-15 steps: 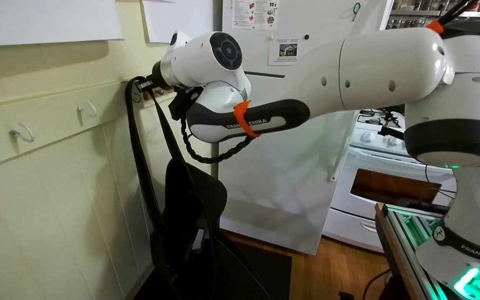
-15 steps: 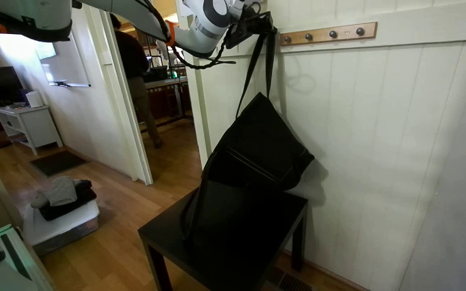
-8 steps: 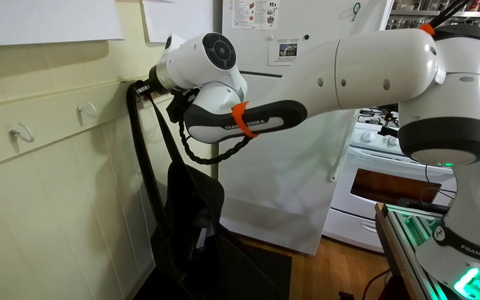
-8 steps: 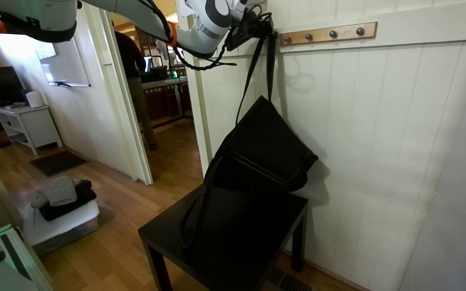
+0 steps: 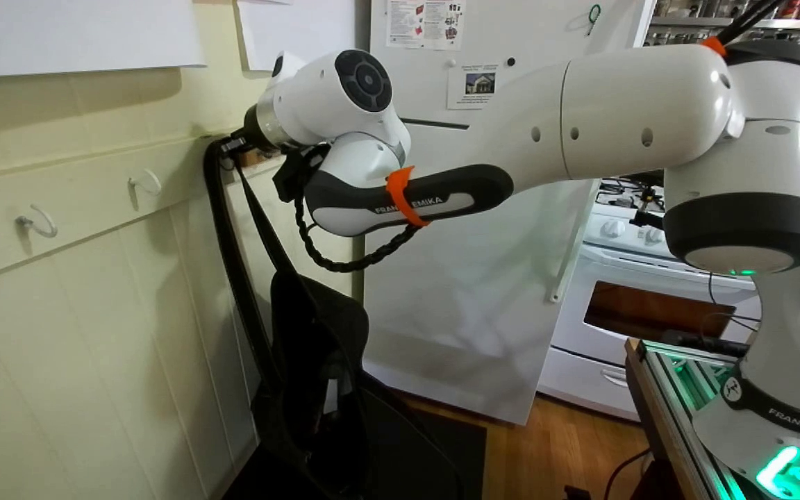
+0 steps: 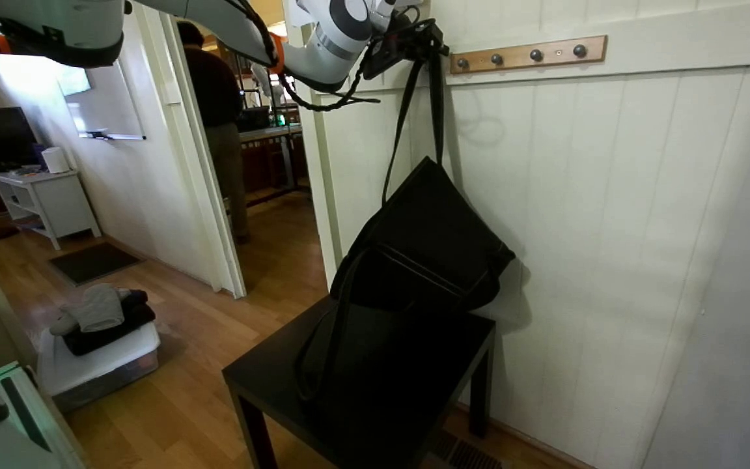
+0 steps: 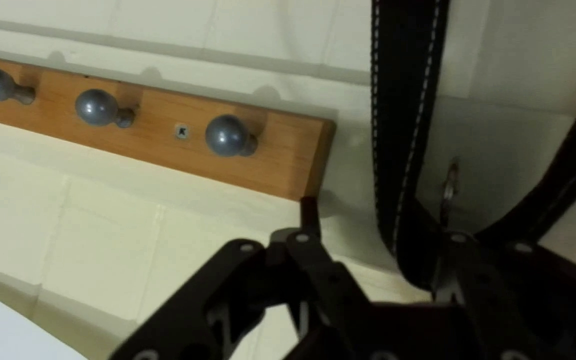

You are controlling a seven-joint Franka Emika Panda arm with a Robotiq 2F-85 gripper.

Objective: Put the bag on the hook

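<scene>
Low in the wrist view, the gripper [image 7: 378, 230] has wide-parted jaws, the strap [image 7: 408, 100] merely hung on one finger [image 7: 470, 267]; retreat before the hook [image 7: 449, 192] catches may drop the bag [image 6: 437, 238].

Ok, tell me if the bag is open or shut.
Open: the bag gapes in an exterior view, with something pale showing inside.

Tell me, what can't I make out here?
Part of the hook: wrist view, hidden by the gripper.
What's in the bag: an exterior view, mostly dark.
Bag's lower edge: an exterior view, lost against the black table.
Print on the fridge notice: an exterior view, too small.
</scene>
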